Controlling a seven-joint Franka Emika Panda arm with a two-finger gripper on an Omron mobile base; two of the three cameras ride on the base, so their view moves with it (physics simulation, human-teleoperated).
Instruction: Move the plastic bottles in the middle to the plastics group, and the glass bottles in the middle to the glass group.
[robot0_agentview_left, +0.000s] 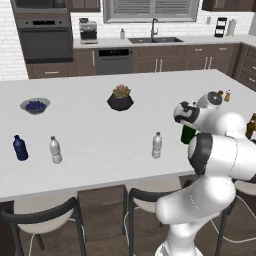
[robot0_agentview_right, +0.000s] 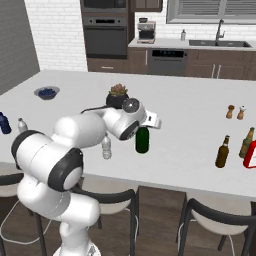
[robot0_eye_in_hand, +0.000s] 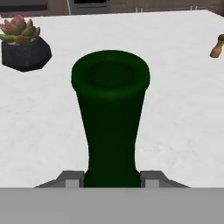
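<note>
Green bottle (robot0_eye_in_hand: 110, 127) between hand (robot0_eye_in_hand: 111, 178) fingers

The white arm rises from the base at the near edge of the counter, upper links folded into a tight bend, forearm reaching out low over the white top. The wrist is turned so the hand points along the surface toward the far side. The gripper (robot0_eye_in_hand: 111, 179) has its two grey fingertips (robot0_eye_in_hand: 70, 178) set on either side of the dark green wine bottle (robot0_eye_in_hand: 111, 118), pressed against its neck, jaws closed on the glass.
</note>
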